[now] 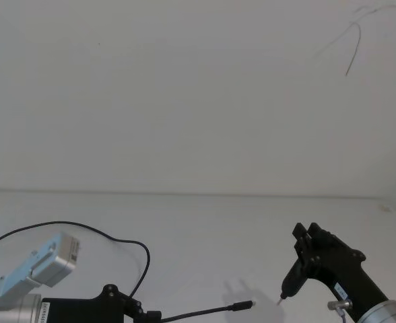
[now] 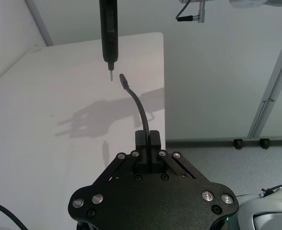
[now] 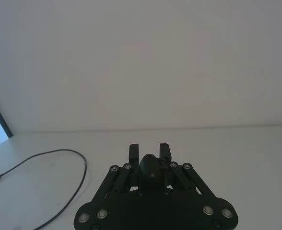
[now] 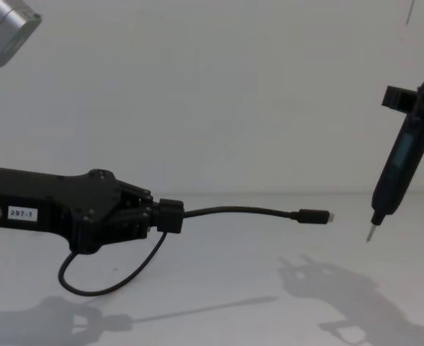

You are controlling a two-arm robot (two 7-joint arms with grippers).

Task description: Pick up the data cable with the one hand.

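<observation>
**A:** Status on the cable pick?

**B:** Everything is placed off the left gripper (image 4: 170, 216). The table (image 4: 219, 303) is below it, with a gap, and the gripper's shadow falls on the tabletop.

**A:** Is that the hand meant for the job?

**B:** Yes, it's the chunky black one with the 297-1 label (image 4: 22, 213) behind the fingers. It's clenched on the data cable (image 4: 233, 210).

**A:** Other arm?

**B:** The right gripper (image 3: 149, 152) is well off to the left gripper's right and higher. It's clamped around a stick tool (image 4: 398, 169) that points down. It isn't touching the cable.

**A:** How does the cable run?

**B:** A short stretch sticks out ahead of the left gripper's fingertips, roughly level and off the table. Behind the fingers the slack drops in a loop under the gripper, then trails away across the table.

**A:** Plug?

**B:** The plug (image 4: 311, 215) is at the free end, out ahead of the left gripper. It's near the stick tool's tip (image 4: 369, 232) but apart from it.

**A:** Progress?

**B:** I'd call the grasp made and the plug end lifted. The tail looks to be resting on the table, so what's left is raising it clear, if that counts.
</observation>
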